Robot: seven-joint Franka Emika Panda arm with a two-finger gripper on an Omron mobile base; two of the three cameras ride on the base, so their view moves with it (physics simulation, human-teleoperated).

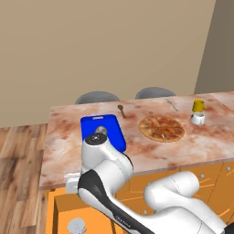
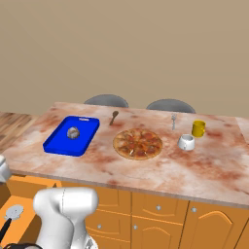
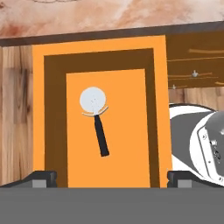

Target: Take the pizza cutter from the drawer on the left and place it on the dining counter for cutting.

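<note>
The light is even and soft all over, with no clear source and no glare. The pink marbled desk is bright and flat, and the pizza and the blue board throw almost no shadow. Under the edge of the desk lies a dark band of shade. Inside the open drawer the walls look darker brown than the orange floor. Edges are a little soft and jagged, the wood grain is smeared, and lines stay straight at the borders.
</note>
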